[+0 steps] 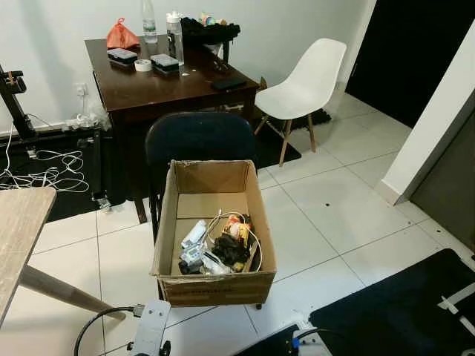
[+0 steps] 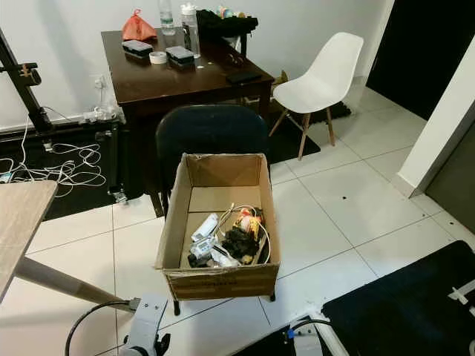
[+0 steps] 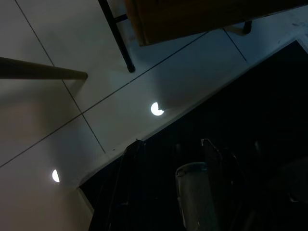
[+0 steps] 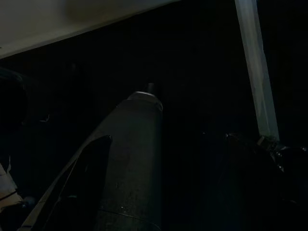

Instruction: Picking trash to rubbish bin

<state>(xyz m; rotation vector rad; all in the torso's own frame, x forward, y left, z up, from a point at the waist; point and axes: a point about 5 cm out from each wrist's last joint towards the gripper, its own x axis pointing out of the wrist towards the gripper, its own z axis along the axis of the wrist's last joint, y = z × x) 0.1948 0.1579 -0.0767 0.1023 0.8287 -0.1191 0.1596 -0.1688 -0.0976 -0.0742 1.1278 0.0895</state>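
Cardboard box (image 1: 215, 237) of trash on a dark chair (image 1: 197, 137)

The box's long axis runs away from the robot toward the dark table (image 1: 163, 81); trash (image 1: 219, 248) lies heaped at its near end. Both tools hang idle below the box, left tool (image 3: 171, 192) and right tool (image 4: 139, 159) over a black mat (image 1: 401, 311); their grip cannot be told.

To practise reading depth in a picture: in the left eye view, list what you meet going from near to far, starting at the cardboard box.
Cardboard box of trash → dark chair behind it → dark wooden table → orange bag at the table's far edge.
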